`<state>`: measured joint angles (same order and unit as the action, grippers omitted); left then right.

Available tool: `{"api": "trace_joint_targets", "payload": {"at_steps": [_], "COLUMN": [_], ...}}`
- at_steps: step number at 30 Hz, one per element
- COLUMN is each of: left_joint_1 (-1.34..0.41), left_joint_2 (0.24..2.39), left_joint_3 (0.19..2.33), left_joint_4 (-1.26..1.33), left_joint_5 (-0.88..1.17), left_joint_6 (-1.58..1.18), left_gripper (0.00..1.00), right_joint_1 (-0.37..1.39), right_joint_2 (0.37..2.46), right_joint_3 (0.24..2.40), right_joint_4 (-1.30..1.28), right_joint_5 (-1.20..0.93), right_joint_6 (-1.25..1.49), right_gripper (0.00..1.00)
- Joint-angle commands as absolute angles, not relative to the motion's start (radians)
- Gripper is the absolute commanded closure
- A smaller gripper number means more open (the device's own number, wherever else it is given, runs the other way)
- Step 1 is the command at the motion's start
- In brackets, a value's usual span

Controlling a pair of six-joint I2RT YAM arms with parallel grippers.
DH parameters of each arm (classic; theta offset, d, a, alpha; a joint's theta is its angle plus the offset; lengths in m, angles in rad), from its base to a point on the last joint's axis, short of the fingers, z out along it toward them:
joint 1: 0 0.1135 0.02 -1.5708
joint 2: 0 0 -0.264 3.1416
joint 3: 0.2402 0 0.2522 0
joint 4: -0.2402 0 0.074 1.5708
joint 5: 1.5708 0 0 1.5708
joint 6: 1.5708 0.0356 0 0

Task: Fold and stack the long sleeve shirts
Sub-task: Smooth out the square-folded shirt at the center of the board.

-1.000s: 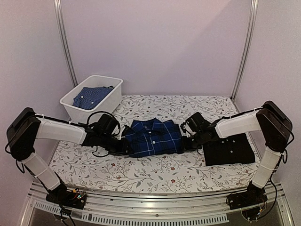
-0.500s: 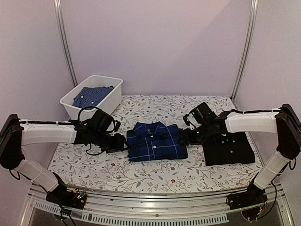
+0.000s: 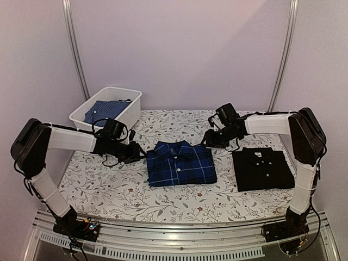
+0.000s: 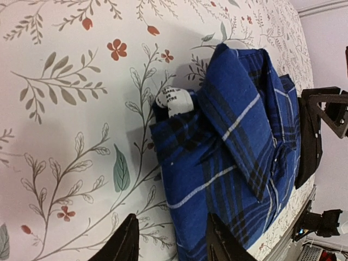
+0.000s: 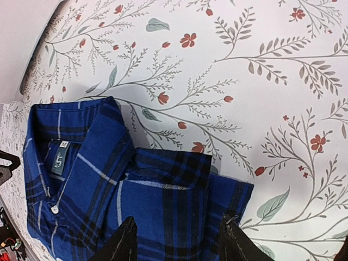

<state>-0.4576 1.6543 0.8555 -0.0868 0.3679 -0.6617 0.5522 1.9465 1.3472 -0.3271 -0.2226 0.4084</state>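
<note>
The plaid long sleeve shirt [image 3: 180,163] lies folded, collar to the back, in the middle of the table. The black long sleeve shirt [image 3: 262,168] lies folded to its right. My left gripper [image 3: 137,154] hovers just off the plaid shirt's left edge, jaws open and empty. In the left wrist view the gripper [image 4: 173,242] straddles that edge of the shirt [image 4: 244,147] from above. My right gripper [image 3: 209,142] hangs open by the shirt's back right corner. Its own view shows the gripper [image 5: 179,242] over the folded plaid cloth [image 5: 109,185], holding nothing.
A white bin [image 3: 129,109] stands at the back left with a blue patterned garment [image 3: 104,112] inside. The floral tablecloth [image 3: 136,193] covers the table. Metal posts [image 3: 76,49] rise at the back corners, and walls close in on both sides.
Both grippers went from shut on the plaid shirt's sides to open, letting it go. Both arms drew back from the shirt toward the rear, and the shirt now rests flat.
</note>
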Motion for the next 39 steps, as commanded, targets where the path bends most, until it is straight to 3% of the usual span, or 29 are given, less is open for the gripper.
{"api": "trace_joint_targets", "payload": {"at_steps": [1, 9, 15, 18, 21, 23, 26, 39], "left_joint_1": [-0.439, -0.434, -0.432, -0.433, -0.436, -0.442, -0.453, -0.504], "left_joint_2": [1.736, 1.857, 1.892, 1.901, 1.905, 1.901, 1.884, 1.836], "left_joint_3": [0.926, 0.997, 1.032, 1.054, 1.077, 1.090, 1.109, 1.193], "left_joint_4": [-0.019, 0.038, 0.046, 0.046, 0.034, 0.023, 0.003, -0.085], "left_joint_5": [0.413, 0.447, 0.457, 0.463, 0.461, 0.456, 0.440, 0.408], "left_joint_6": [-0.623, -0.642, -0.648, -0.643, -0.633, -0.623, -0.606, -0.561], "left_gripper": [0.59, 0.65, 0.77, 0.87, 1.00, 1.00, 1.00, 1.00], "right_joint_1": [0.544, 0.538, 0.539, 0.538, 0.539, 0.541, 0.547, 0.591], "right_joint_2": [2.022, 2.120, 2.147, 2.144, 2.124, 2.098, 2.044, 1.796], "right_joint_3": [1.412, 1.478, 1.485, 1.485, 1.484, 1.476, 1.459, 1.282], "right_joint_4": [-0.321, -0.321, -0.321, -0.325, -0.333, -0.337, -0.343, -0.350], "right_joint_5": [-0.256, -0.278, -0.268, -0.260, -0.249, -0.238, -0.220, -0.138], "right_joint_6": [0.391, 0.380, 0.379, 0.379, 0.379, 0.380, 0.378, 0.420], "right_gripper": [0.50, 0.50, 0.52, 0.60, 0.74, 0.86, 0.92, 0.95]}}
